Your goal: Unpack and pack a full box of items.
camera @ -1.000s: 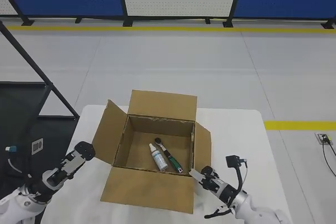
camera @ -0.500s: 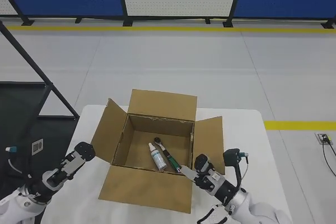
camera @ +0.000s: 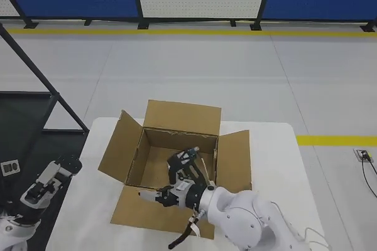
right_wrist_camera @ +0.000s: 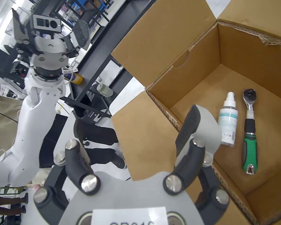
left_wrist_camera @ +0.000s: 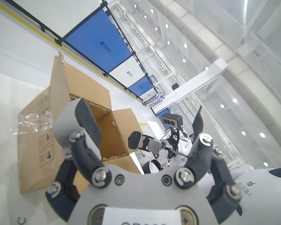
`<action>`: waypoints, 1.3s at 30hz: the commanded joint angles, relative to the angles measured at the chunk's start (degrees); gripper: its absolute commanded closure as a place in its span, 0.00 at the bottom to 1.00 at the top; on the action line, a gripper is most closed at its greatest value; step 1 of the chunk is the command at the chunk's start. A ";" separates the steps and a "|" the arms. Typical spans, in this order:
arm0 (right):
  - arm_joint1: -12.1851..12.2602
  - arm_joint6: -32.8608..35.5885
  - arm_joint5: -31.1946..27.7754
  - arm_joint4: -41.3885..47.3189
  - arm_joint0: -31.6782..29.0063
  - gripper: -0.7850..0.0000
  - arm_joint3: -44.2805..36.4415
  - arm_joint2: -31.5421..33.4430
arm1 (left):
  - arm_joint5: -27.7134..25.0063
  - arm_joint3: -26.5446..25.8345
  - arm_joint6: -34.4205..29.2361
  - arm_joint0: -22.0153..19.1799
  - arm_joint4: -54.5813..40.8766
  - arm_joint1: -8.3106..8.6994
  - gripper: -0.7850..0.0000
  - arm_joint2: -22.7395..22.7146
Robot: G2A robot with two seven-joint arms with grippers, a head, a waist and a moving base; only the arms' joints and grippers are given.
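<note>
while the box (camera: 182,116) stands in the middle of the top view with all four flaps folded outward, its mouth is free for an arm to work inside. it sits on the white worktop (camera: 270,141). the task calls it full, yet the right wrist view shows just a white spray bottle (right_wrist_camera: 229,120) and a green-handled ratchet (right_wrist_camera: 249,129) on its floor. they lie flat and side by side, just beside each other, roughly parallel, near one inner wall.

the right gripper (right_wrist_camera: 135,127) hangs above the near flap and the near edge of the opening, at lower centre of the top view. its fingers are spread wide and it carries nothing. held that way, it looks set for a reach down to one of the two items, probably the bottle, which lies closer to it. this reads as the unpacking half of the job, with nothing taken out yet.

the left gripper (left_wrist_camera: 140,115) is at the lower left of the top view, well apart from the box, beyond the worktop's left edge. it too is released and empty, and it faces the box's outer side. that probably keeps it out of the right arm's way.
</note>
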 commanded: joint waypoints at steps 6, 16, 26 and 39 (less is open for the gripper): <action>-4.42 -5.77 2.89 7.79 11.39 0.00 16.25 -6.73 | 3.42 2.77 0.20 1.25 -6.68 0.01 0.00 -1.33; -4.42 -5.77 2.89 7.79 11.39 0.00 16.25 -6.73 | 3.42 2.77 0.20 1.25 -6.68 0.01 0.00 -1.33; -5.89 -3.11 11.55 0.54 15.29 0.00 21.92 -10.97 | 3.42 2.77 0.20 1.25 -6.68 0.01 0.00 -1.33; -15.29 14.10 24.16 -3.10 31.91 0.00 47.16 -23.40 | 3.42 2.77 0.20 1.25 -6.68 0.01 0.00 -1.33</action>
